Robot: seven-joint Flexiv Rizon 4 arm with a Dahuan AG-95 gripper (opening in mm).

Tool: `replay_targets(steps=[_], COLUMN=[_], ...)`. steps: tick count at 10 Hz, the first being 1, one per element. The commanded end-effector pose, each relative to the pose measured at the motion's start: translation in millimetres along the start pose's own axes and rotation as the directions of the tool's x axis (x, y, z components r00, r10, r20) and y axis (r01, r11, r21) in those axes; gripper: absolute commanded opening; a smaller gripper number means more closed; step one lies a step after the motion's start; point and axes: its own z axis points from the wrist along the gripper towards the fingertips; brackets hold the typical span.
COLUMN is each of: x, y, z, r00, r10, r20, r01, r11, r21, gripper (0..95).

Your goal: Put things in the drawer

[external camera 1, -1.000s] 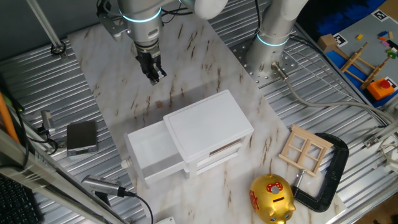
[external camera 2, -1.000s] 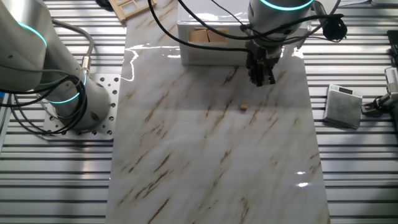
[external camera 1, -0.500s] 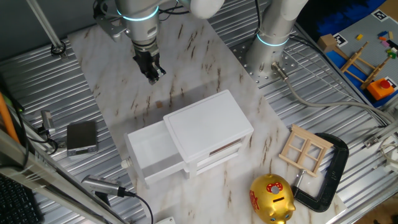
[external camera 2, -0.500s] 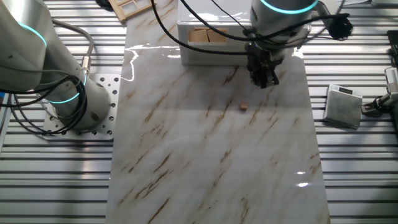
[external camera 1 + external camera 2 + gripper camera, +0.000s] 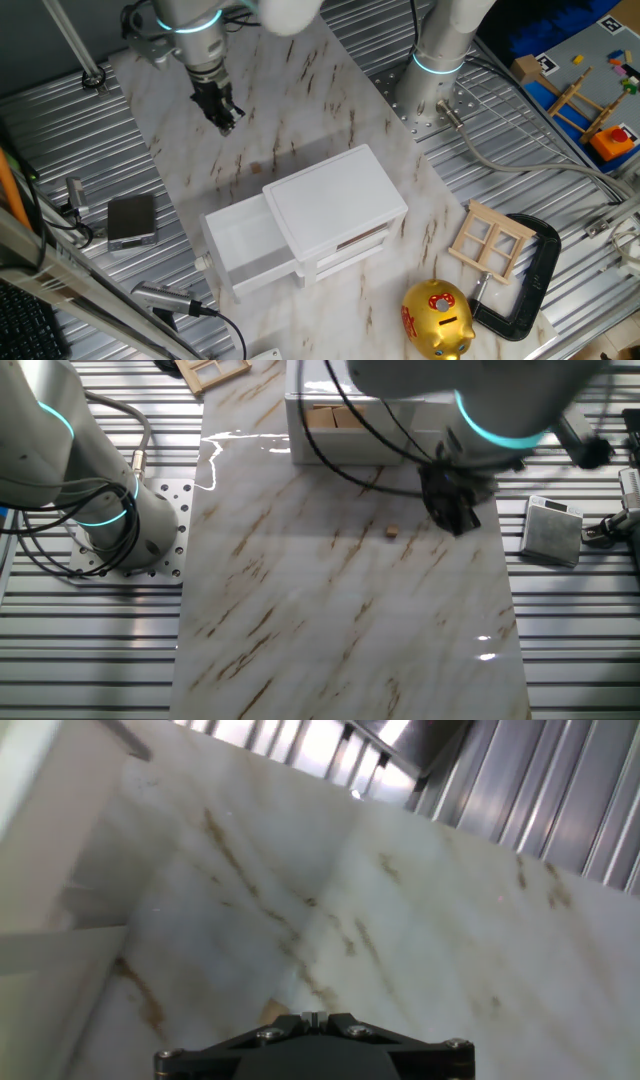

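A marble counter [image 5: 330, 90] is seen with open room on its far half. The white cabinet [image 5: 335, 205] stands in the middle, its top drawer [image 5: 245, 250] pulled out and unobstructed from above. The tiny brown block [image 5: 392, 532] lies alone on bare marble, with the pincer [image 5: 460, 520] raised just beside it.

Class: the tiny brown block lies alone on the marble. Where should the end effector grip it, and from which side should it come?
Grip the brown block across two opposite side faces, coming straight down from above. It sits low and flat on the marble top with open space all round, so a side approach would probably scrape. The end effector appears shut, so it should open first.
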Motion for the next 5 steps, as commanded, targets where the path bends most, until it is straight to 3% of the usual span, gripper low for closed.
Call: replay_targets(steps=[1,5], x=[-3.0,-3.5], y=[-5.5,-6.4], z=[8.9,22.0], r00=[1.0,1.0], r10=[-0.001,0.019], r20=[0.005,0.006], r01=[0.001,-0.019], r11=[1.0,1.0], r21=[-0.02,-0.018], gripper=[0.0,0.0])
